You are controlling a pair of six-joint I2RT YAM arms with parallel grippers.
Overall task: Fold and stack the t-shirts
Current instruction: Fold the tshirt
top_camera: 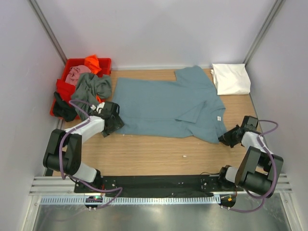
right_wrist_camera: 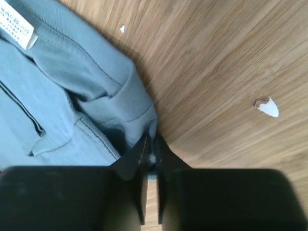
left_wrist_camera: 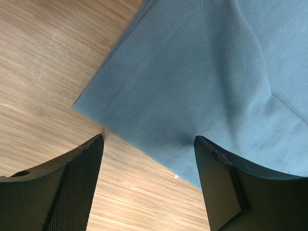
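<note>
Teal t-shirt (top_camera: 163, 106) on wooden table (top_camera: 154, 154), pale walls (top_camera: 159, 29)

The left black-and-white jointed arm (top_camera: 79, 132) reaches forward, elbow bent. Its left black two-finger gripper (left_wrist_camera: 149, 144) sits low, jaws spread wide. The right black-and-white jointed arm (top_camera: 257, 149) folds tightly. Its right black two-finger gripper (right_wrist_camera: 151, 147) is pinched closed on the dusty teal-blue t-shirt (right_wrist_camera: 72, 96) edge.

Teal t-shirt (top_camera: 163, 103) spread flat, centre; white t-shirt (top_camera: 231, 78) folded, far right.

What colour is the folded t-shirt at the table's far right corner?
The folded t-shirt is white, clearest in the top external view.
</note>
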